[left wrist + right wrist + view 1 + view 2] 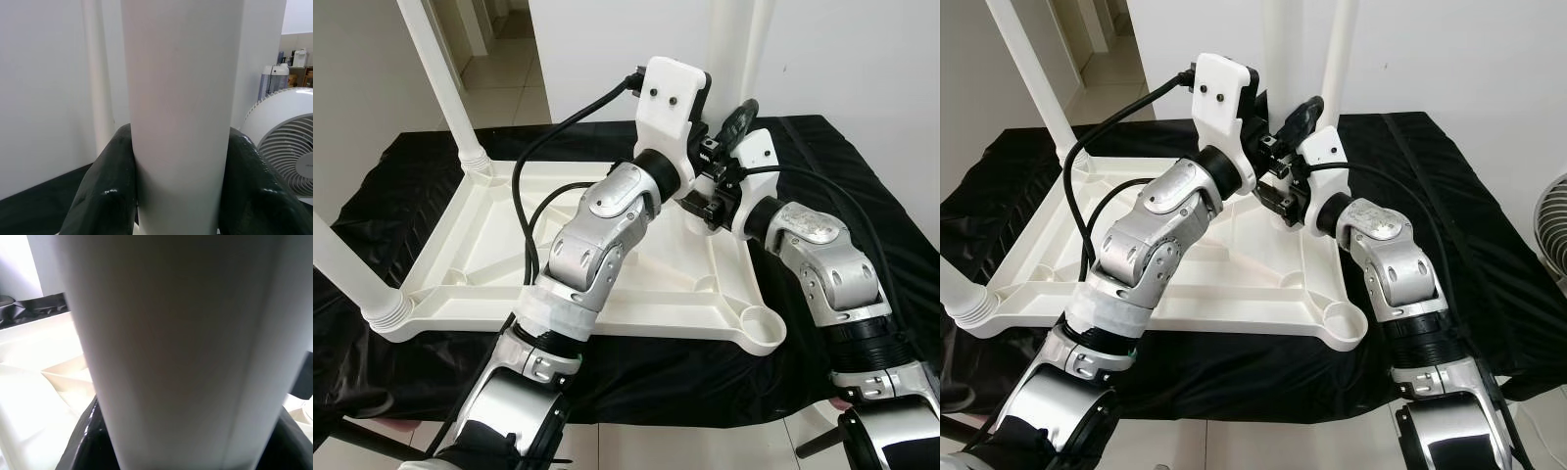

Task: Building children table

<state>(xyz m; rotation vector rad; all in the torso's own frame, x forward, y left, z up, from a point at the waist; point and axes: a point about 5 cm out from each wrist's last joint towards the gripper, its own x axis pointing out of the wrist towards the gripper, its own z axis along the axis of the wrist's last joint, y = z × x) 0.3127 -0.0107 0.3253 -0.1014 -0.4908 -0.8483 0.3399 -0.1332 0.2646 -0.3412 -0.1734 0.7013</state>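
A white plastic tabletop lies upside down on a black cloth. White legs stand in its back-left corner and its front-left corner. A third white leg stands upright at the back-right corner, and both arms reach in to it. In the left wrist view my left gripper is shut on this leg, with a black finger pressed to each side. The right wrist view has my right gripper shut on the same leg, lower down. The front-right socket holds no leg.
The black cloth covers the support under the tabletop and hangs over its edges. A white fan stands to the right, close to the cloth. A second white upright rises just behind the held leg. Tiled floor lies beyond the back left.
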